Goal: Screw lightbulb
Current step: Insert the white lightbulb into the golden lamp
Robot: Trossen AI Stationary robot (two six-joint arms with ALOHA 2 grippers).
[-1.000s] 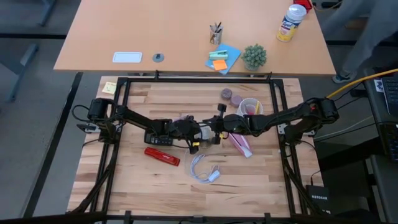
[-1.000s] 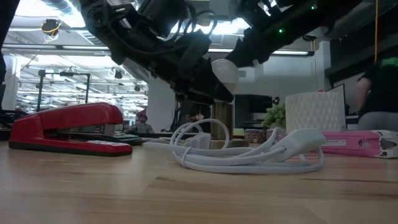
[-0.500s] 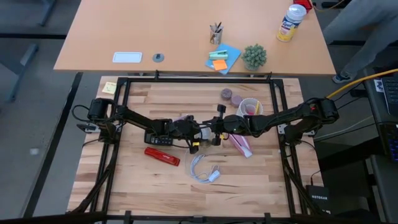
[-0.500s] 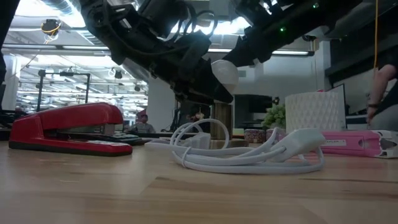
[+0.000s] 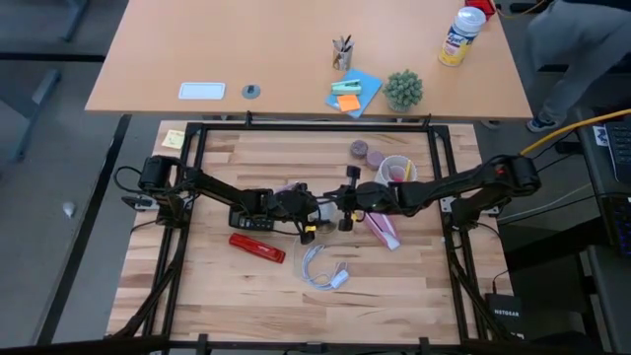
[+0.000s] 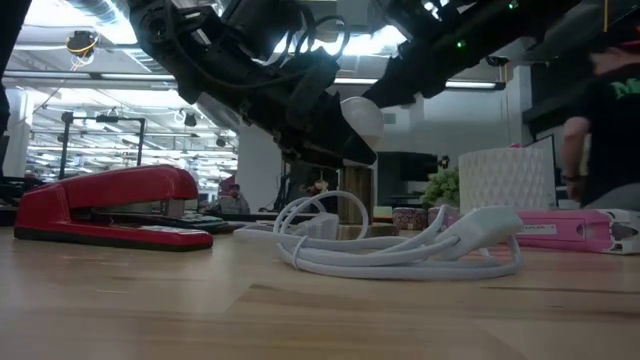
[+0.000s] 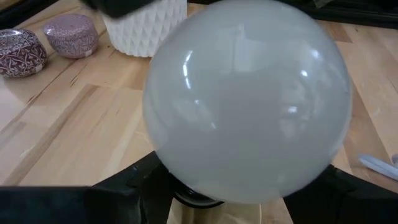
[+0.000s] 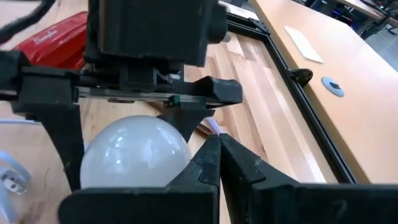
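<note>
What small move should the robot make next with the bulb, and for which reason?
Probably the right gripper should close in on the globe of the lightbulb for a turn. The left gripper holds the lightbulb near its metal base, above the table, its jaws on either side; the right gripper sits just beside the globe.

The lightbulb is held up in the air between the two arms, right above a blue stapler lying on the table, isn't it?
Not quite: the stapler is red, not blue, as the low view shows, and the high view shows it toward the left arm's side rather than right under. The lightbulb is indeed held off the table where the left gripper and right gripper meet.
</note>
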